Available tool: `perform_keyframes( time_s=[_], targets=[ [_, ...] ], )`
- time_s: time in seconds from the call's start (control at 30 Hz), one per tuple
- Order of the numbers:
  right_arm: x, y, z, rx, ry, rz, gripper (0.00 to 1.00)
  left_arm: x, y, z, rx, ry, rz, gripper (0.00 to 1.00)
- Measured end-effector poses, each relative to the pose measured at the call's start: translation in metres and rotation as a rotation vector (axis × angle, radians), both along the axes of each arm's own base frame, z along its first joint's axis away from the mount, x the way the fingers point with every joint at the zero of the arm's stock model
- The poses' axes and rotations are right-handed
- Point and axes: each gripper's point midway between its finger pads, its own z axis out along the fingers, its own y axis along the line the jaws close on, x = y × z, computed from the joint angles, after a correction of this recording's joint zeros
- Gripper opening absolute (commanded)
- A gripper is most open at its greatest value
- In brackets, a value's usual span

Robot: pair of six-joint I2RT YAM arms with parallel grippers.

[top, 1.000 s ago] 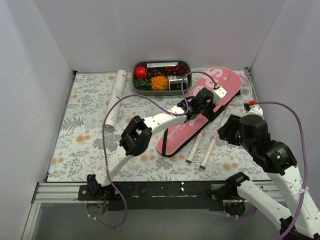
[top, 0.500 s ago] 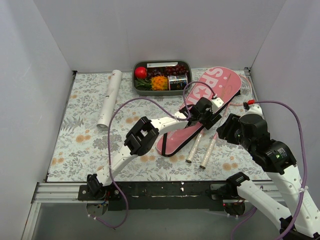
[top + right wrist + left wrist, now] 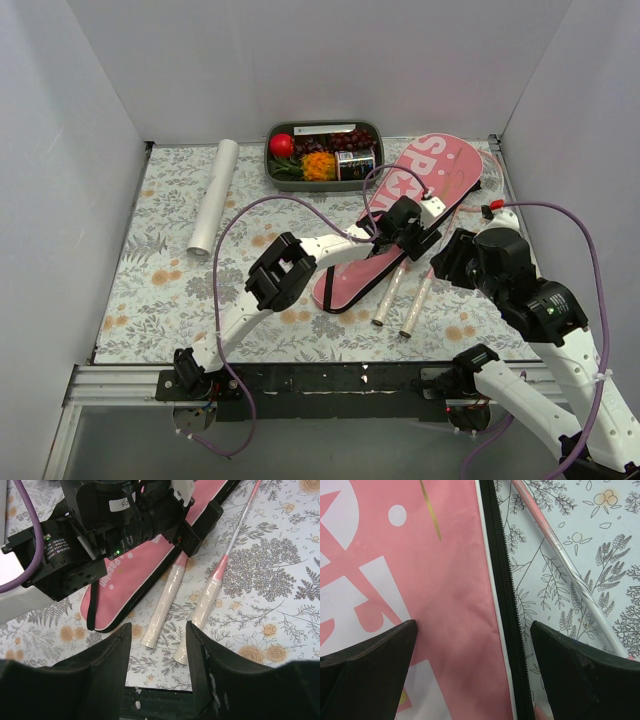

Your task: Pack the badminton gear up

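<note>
The long pink bag with white lettering lies diagonally at the right of the table. My left gripper hovers open just above its black zipped edge, one finger over the pink cloth, the other over the mat. Two pink rackets lie beside the bag, their pale handles pointing to the near edge. A thin racket shaft shows in the left wrist view. My right gripper is open and empty above the handle ends. The white tube lies at the far left.
A grey food tray with a red ball stands at the back, close to the bag's top end. White walls close in three sides. The left arm's purple cable loops over the mat's middle.
The left arm's gripper settled lower along the bag's edge. The white tube shifted slightly left. The right arm barely moved.
</note>
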Motion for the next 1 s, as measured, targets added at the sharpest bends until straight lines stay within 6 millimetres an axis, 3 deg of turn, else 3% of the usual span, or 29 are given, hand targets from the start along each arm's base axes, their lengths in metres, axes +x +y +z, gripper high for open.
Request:
perform_keyframes(
  time_s=[0.17, 0.37, 0.4, 0.6, 0.63, 1.0],
  targets=[
    [0.001, 0.002, 0.0, 0.003, -0.002, 0.008, 0.47, -0.007, 0.003, 0.006, 0.001, 0.016, -0.02, 0.87],
    [0.0, 0.003, 0.001, 0.011, -0.005, 0.017, 0.41, -0.009, 0.003, 0.015, -0.016, 0.018, -0.025, 0.52],
    [-0.001, 0.003, 0.001, 0.012, -0.006, 0.018, 0.4, -0.01, 0.003, 0.014, -0.014, 0.021, -0.026, 0.41],
    [-0.003, 0.003, 0.003, 0.021, -0.018, 0.02, 0.38, -0.013, 0.004, 0.008, -0.015, 0.036, -0.026, 0.15],
    [-0.003, 0.002, 0.004, 0.022, -0.019, 0.02, 0.38, -0.013, 0.003, 0.008, -0.018, 0.034, -0.025, 0.0],
    [-0.006, 0.002, 0.006, 0.029, -0.027, 0.023, 0.35, -0.011, 0.004, 0.013, -0.031, 0.024, -0.018, 0.0]
  ],
)
